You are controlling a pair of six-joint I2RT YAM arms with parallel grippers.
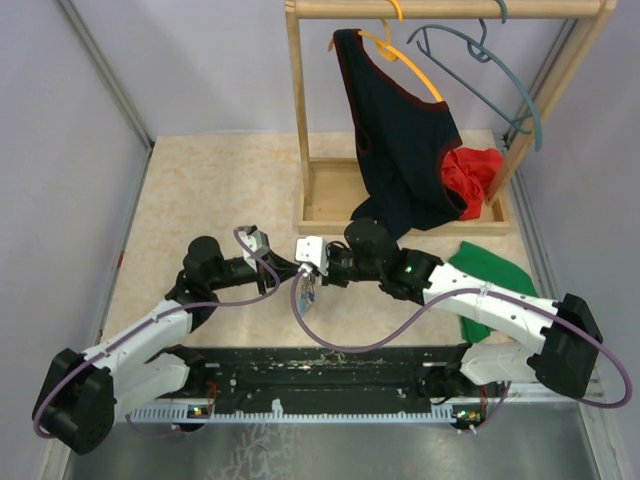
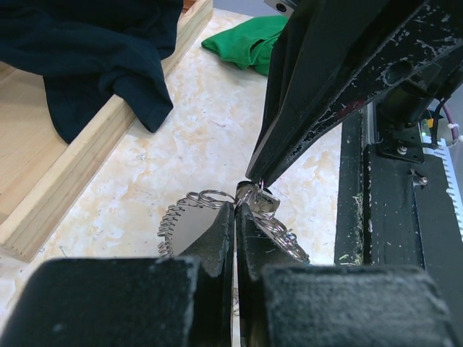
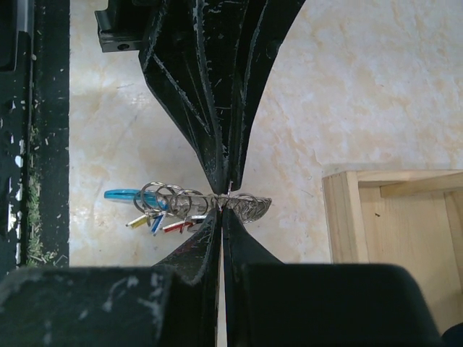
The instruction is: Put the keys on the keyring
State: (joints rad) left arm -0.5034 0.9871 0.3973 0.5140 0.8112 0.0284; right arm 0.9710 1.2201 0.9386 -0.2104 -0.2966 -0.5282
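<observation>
over the middle of the table you have the left gripper and the right gripper meeting tip to tip. both look pinched fully closed on the thin coiled wire of the keyring. the keys, with yellow, blue and red heads, dangle from small rings along the coil, beside its light-blue section. so you seem to be in the threading step, working a ring along the wire. whether any key is left off, you can't tell from here. the next move calls for one hand to hold firm while the other shifts very slightly. the fingers crowd each other's view. the wooden rack base, dark top and green cloth sit near but apart.
</observation>
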